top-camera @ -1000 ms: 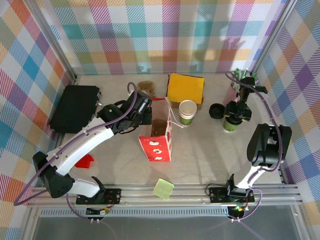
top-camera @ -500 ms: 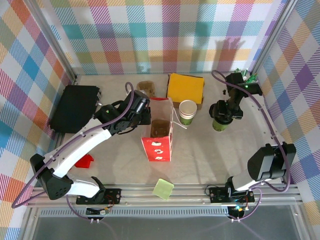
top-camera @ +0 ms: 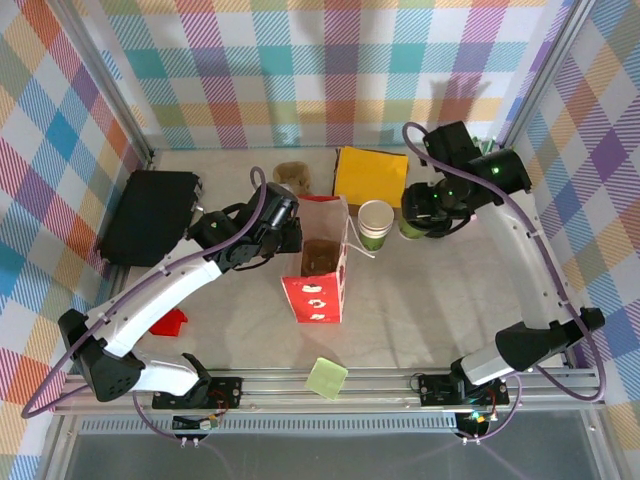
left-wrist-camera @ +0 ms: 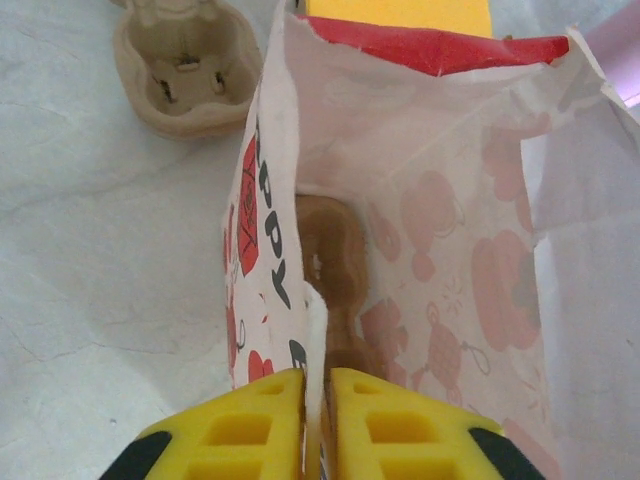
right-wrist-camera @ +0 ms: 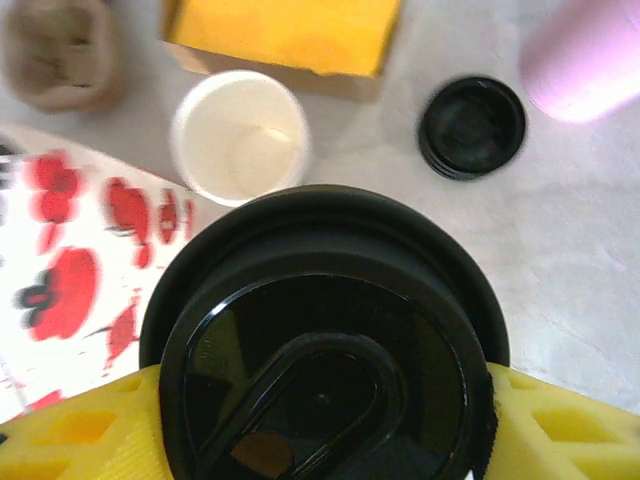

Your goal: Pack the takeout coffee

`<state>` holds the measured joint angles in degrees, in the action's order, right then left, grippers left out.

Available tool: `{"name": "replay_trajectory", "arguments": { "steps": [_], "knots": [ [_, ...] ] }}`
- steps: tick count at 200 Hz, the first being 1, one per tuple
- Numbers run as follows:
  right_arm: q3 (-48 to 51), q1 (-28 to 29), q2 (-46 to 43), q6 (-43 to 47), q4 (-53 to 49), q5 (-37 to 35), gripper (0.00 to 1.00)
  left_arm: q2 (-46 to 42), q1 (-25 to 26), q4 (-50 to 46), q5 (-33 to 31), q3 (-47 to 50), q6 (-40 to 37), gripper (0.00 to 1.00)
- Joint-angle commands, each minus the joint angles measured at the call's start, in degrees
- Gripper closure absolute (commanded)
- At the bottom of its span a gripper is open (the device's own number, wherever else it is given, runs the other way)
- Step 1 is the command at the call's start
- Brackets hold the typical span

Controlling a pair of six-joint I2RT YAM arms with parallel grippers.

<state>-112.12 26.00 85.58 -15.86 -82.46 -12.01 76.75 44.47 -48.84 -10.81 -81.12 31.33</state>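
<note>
Left claw (left-wrist-camera: 318, 388) pinches bag (left-wrist-camera: 440, 180) edge; right claw (right-wrist-camera: 318, 430) grips takeout coffee (right-wrist-camera: 320, 320).

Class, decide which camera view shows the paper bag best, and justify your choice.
Top external: the whole paper bag stands open. Left wrist shows its interior up close; right wrist catches a blurred printed side.

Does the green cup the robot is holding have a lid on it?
Yes, a round black plastic lid covers the top of the green paper cup held by the right end effector.
</note>
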Motion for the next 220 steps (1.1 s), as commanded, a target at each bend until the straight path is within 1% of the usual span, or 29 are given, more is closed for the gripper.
{"name": "replay_trajectory", "arguments": {
  "steps": [1, 23, 46, 68, 94, 109, 130, 143, 171, 186, 198, 220],
  "knots": [
    [-4.41, 3.27, 1.64, -1.67, -2.63, -0.87, 0.38, -1.66, -0.17, 0.41, 3.70, -0.38, 1.24, 0.79],
    [-8.56, 6.55, 4.21, -2.00, -2.69, -0.92, 0.38, -2.77, -0.13, 0.42, 3.89, -1.23, 1.79, 0.69],
    [-14.64, 10.25, 7.73, -2.36, -4.13, -2.77, 0.38, -4.51, -0.08, -0.22, 2.31, -1.37, 1.98, 0.63],
    [-22.58, 13.19, 12.02, -2.25, -6.78, -4.75, 0.39, -5.89, -0.08, -1.05, 1.06, -0.56, 1.85, 0.62],
    [-33.08, 15.92, 17.77, -2.11, -10.09, -7.14, 0.39, -7.16, -0.12, -1.61, 0.87, 1.06, 2.19, 0.62],
    [-37.10, 17.16, 20.06, -1.92, -10.62, -7.47, 0.40, -8.09, -0.15, -1.52, 0.86, 2.27, 2.63, 0.63],
    [-37.87, 18.83, 20.77, -1.74, -8.55, -5.91, 0.41, -9.61, -0.08, -1.61, 0.45, 3.66, 3.03, 0.63],
    [-37.87, 19.57, 21.01, -1.54, -7.19, -3.73, 0.42, -10.30, -0.09, -1.76, -0.18, 4.13, 2.99, 0.64],
    [-37.87, 22.00, 21.38, -1.25, -5.65, -2.79, 0.43, -10.61, -0.11, -2.22, -1.12, 4.31, 2.77, 0.65],
    [-37.89, 23.01, 21.38, -1.23, -4.80, -2.88, 0.43, -10.36, -0.11, -1.76, -0.63, 4.63, 2.86, 0.65],
    [-37.91, 23.43, 21.04, -1.23, -4.46, -4.58, 0.43, -10.09, -0.11, -1.44, -0.06, 5.05, 2.94, 0.66],
    [-37.91, 23.65, 20.33, -1.14, -3.45, -5.44, 0.43, -9.76, -0.08, -0.82, 1.30, 5.43, 3.12, 0.69]
  ]
}}
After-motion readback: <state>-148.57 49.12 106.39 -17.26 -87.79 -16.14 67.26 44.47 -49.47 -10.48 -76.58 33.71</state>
